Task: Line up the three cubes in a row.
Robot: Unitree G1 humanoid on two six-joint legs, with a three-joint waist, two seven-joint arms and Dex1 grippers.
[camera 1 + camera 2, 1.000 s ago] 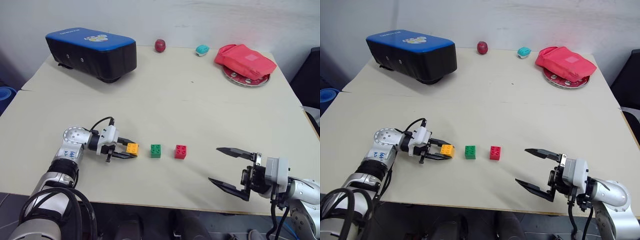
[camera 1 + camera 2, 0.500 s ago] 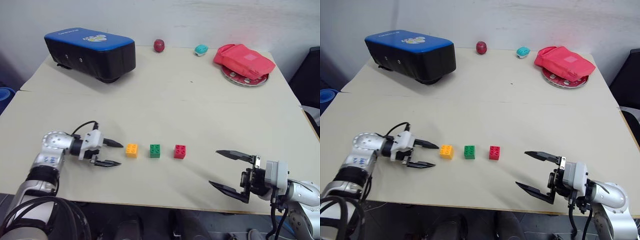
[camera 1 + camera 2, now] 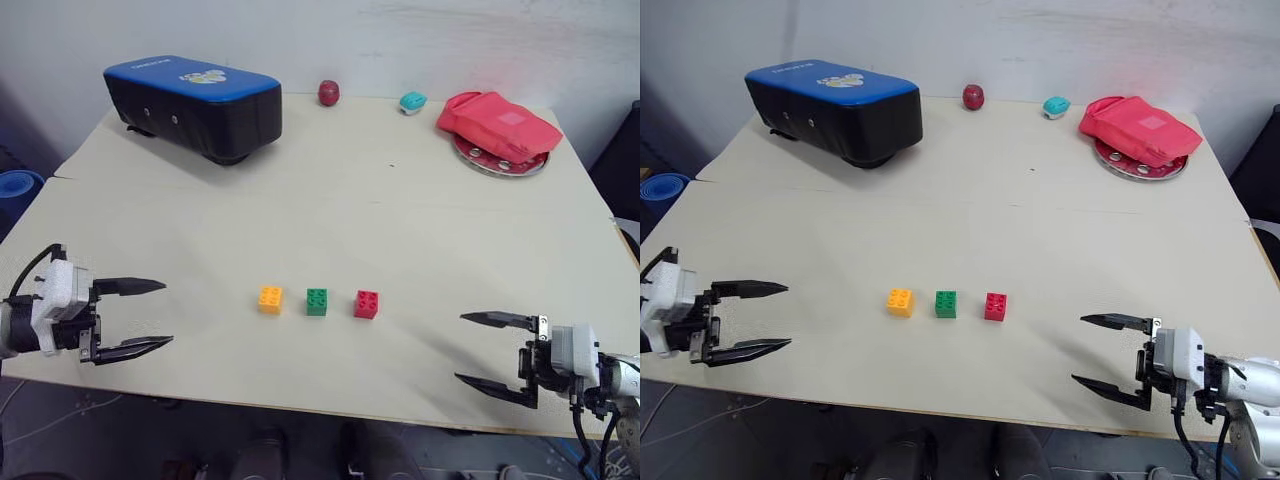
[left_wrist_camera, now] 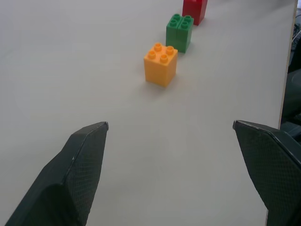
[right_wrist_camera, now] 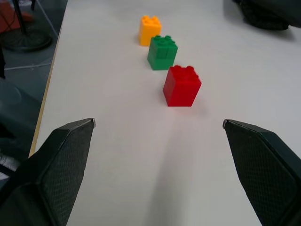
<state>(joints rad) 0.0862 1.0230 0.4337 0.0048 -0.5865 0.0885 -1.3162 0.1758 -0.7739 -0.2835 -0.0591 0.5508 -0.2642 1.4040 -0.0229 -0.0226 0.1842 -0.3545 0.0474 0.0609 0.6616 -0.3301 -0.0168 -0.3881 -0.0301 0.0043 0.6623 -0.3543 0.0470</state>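
Well beyond both jaws we see a blue-topped black case (image 3: 195, 105), dark red ball (image 3: 328, 93), teal object (image 3: 411, 101), red pouch (image 3: 502, 126) on a metal plate (image 3: 498, 160).

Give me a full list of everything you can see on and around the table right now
orange-yellow cube: one, left end of the row near the table's front
green cube: one, middle of the row
red cube: one, right end of the row
case: one, black with blue top, back left
ball: one, dark red, back edge
small object: one, teal, back edge, right of the ball
pouch: one, red, on a metal plate, back right
table: one, beige
left gripper: open, empty, front left
right gripper: open, empty, front right
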